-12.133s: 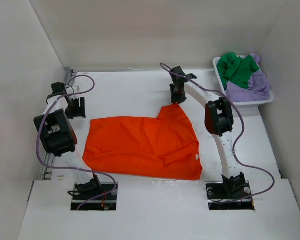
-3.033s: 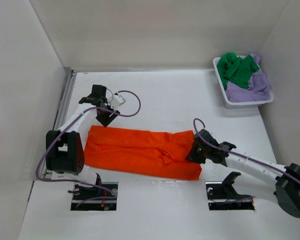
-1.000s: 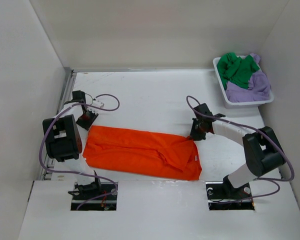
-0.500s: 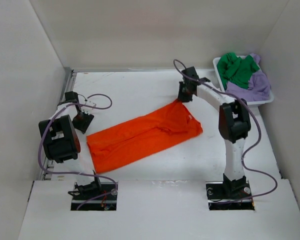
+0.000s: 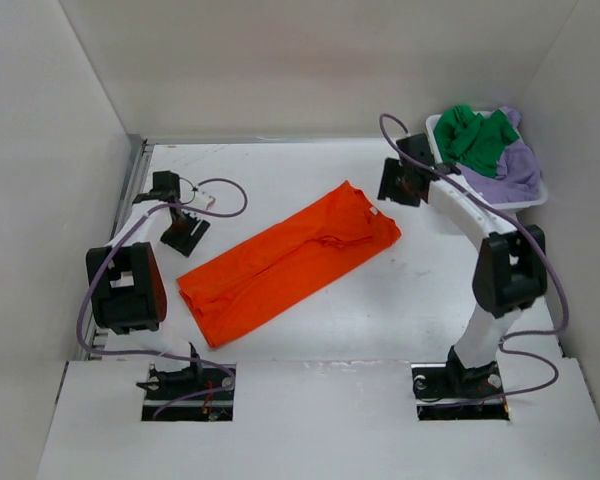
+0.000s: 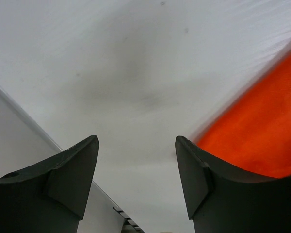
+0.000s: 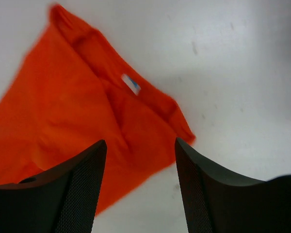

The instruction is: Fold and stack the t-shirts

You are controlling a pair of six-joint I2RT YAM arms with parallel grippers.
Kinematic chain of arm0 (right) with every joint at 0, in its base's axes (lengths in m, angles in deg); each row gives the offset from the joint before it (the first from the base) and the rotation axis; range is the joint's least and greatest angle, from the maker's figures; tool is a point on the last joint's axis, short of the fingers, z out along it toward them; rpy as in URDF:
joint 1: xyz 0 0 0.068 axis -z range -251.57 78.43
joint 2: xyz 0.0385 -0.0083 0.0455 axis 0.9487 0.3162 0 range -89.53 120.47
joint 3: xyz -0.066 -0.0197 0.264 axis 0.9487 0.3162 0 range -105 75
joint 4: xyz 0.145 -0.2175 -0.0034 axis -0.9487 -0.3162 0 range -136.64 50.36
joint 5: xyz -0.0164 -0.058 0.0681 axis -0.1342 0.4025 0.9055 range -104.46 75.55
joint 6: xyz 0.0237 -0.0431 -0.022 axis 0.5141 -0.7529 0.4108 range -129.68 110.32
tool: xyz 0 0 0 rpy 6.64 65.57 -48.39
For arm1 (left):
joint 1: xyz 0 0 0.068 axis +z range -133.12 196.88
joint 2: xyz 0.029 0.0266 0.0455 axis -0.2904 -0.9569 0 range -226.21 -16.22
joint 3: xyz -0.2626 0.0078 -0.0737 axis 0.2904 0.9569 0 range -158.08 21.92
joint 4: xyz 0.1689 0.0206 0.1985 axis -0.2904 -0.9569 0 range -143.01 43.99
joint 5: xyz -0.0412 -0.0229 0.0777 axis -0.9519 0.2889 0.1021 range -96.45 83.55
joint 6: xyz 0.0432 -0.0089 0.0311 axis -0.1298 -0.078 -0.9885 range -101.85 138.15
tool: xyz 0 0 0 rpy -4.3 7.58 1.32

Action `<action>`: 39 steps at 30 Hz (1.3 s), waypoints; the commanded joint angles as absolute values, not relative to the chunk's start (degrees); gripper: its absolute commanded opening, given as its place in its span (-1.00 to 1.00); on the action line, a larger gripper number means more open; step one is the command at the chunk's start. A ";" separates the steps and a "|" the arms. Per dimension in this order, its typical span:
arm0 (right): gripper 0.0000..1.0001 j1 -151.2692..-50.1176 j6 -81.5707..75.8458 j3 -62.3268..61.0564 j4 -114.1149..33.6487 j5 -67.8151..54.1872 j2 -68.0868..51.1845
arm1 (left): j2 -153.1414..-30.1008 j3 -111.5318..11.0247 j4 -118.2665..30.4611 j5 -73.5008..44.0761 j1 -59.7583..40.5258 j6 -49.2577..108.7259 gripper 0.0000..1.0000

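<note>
On the table (image 5: pixel 280 180), the orange t-shirt (image 5: pixel 290 260) is laid as a long folded strip, slanted from near left to far right. Near its left side the left gripper (image 6: pixel 136 141) is seen spread wide, with nothing held. By the shirt's far end the right gripper (image 7: pixel 140 143) is held wide too, empty. A small white patch (image 7: pixel 131 83), maybe a label, is seen there. Farthest back, the green t-shirt (image 5: pixel 475 140) and the purple t-shirt (image 5: pixel 510 175) are piled in the white basket (image 5: pixel 495 208).
</note>
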State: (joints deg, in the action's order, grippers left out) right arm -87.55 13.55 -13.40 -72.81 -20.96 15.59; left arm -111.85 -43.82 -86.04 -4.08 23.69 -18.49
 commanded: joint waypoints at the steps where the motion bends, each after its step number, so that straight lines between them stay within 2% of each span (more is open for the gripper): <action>1: 0.26 -86.99 18.52 -0.53 -69.70 -21.93 7.96 | -112.71 -43.39 -85.82 -4.26 21.77 -18.23 0.25; 3: 0.27 -86.90 21.94 7.02 -66.99 -20.88 4.53 | -113.68 -43.39 -85.56 -4.17 21.41 -18.23 0.25; 6: 0.27 -86.90 25.29 11.27 -64.17 -17.72 4.77 | -114.82 -43.74 -85.12 -4.17 21.32 -18.58 0.24; 9: 0.25 -86.81 26.79 10.67 -61.70 -15.17 8.54 | -115.27 -44.00 -85.03 -4.17 21.32 -18.76 0.24; 13: 0.21 -87.08 26.01 3.91 -62.49 -14.37 15.22 | -114.92 -43.48 -84.94 -4.17 22.20 -18.94 0.24; 14: 0.14 -86.82 25.92 2.42 -62.92 -13.93 16.80 | -114.74 -43.21 -84.85 -4.17 22.46 -18.85 0.24; 15: -0.03 -86.47 25.66 0.84 -63.28 -13.06 18.29 | -114.48 -42.95 -84.85 -4.17 22.99 -18.59 0.23; 17: -0.66 -86.02 24.69 -2.42 -64.33 -11.12 21.02 | -113.78 -42.42 -85.03 -3.82 23.61 -18.15 0.23; 18: -0.88 -85.67 23.99 -4.61 -65.29 -10.51 22.60 | -113.16 -42.16 -85.03 -3.55 23.70 -17.97 0.23; 19: -0.98 -85.41 23.03 -7.68 -66.69 -10.33 24.53 | -112.46 -41.98 -85.12 -3.38 23.70 -17.88 0.23; 20: -1.00 -84.89 21.89 -11.80 -68.45 -10.41 26.73 | -111.85 -41.89 -85.20 -3.37 23.61 -17.88 0.23; 23: -1.00 -83.65 18.72 -31.19 -75.03 -11.11 36.82 | -110.61 -41.89 -85.12 -3.46 22.47 -17.53 0.24; 25: -0.92 -83.30 17.31 -50.67 -80.39 -11.64 46.47 | -110.52 -42.33 -84.94 -3.64 20.72 -16.83 0.24; 26: -0.78 -83.30 17.13 -58.95 -82.42 -11.64 50.09 | -110.87 -42.59 -84.94 -3.81 19.58 -16.22 0.24; 28: -0.22 -83.47 17.39 -78.80 -86.03 -10.59 58.70 | -111.48 -43.03 -85.38 -4.16 17.29 -15.16 0.24; 30: 0.05 -83.56 17.48 -85.22 -86.57 -9.10 60.32 | -111.84 -42.77 -85.12 -4.34 14.57 -14.81 0.24; 32: 0.12 -83.56 16.87 -75.01 -85.26 -9.62 53.86 | -112.01 -42.07 -84.85 -4.43 12.37 -14.72 0.24; 35: 0.18 -84.08 15.73 -48.13 -77.20 -12.16 37.52 | -111.84 -41.02 -83.80 -4.95 10.43 -14.54 0.24; 36: 0.20 -85.48 16.25 -34.74 -71.77 -12.95 29.29 | -111.58 -40.67 -83.36 -5.22 10.08 -14.45 0.23; 39: 0.22 -89.26 19.75 -12.35 -64.97 -13.31 14.75 | -110.26 -39.52 -81.61 -5.75 8.85 -14.45 0.22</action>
